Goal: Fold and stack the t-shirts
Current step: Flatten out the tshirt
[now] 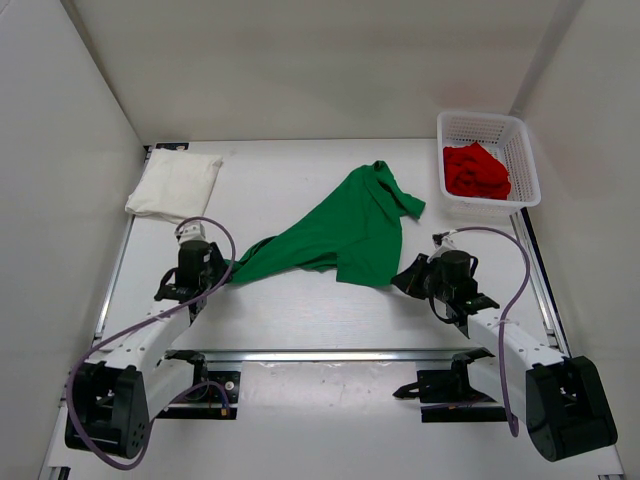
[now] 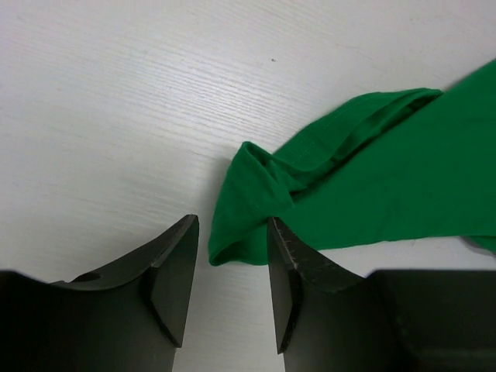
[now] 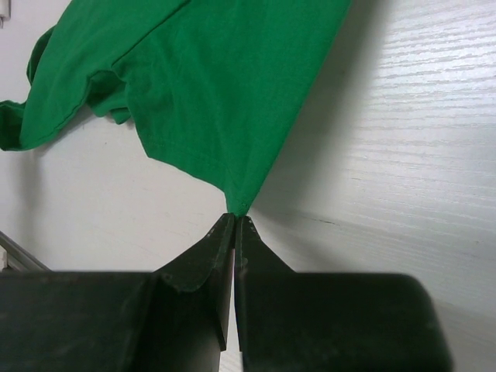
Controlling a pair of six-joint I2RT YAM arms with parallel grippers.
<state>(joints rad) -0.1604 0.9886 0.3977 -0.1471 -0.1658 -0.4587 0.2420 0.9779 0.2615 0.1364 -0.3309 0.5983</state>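
Observation:
The bright green t-shirt [image 1: 340, 230] lies crumpled and stretched across the middle of the table. My left gripper [image 1: 222, 273] is open at its left tip. In the left wrist view the cloth's bunched end [image 2: 244, 232] lies on the table just ahead of the gap between the open fingers [image 2: 232, 232], against the right fingertip. My right gripper [image 1: 403, 275] is shut on the shirt's lower right corner, and the cloth [image 3: 209, 85] fans out from the closed tips [image 3: 235, 221]. The white t-shirt [image 1: 175, 185] lies folded at the far left. The red t-shirt [image 1: 476, 170] sits crumpled in the basket.
The white plastic mesh basket [image 1: 488, 125] stands at the far right corner. White walls close in the table at the back and on both sides. A metal rail [image 1: 320, 353] runs along the near edge between the arm bases.

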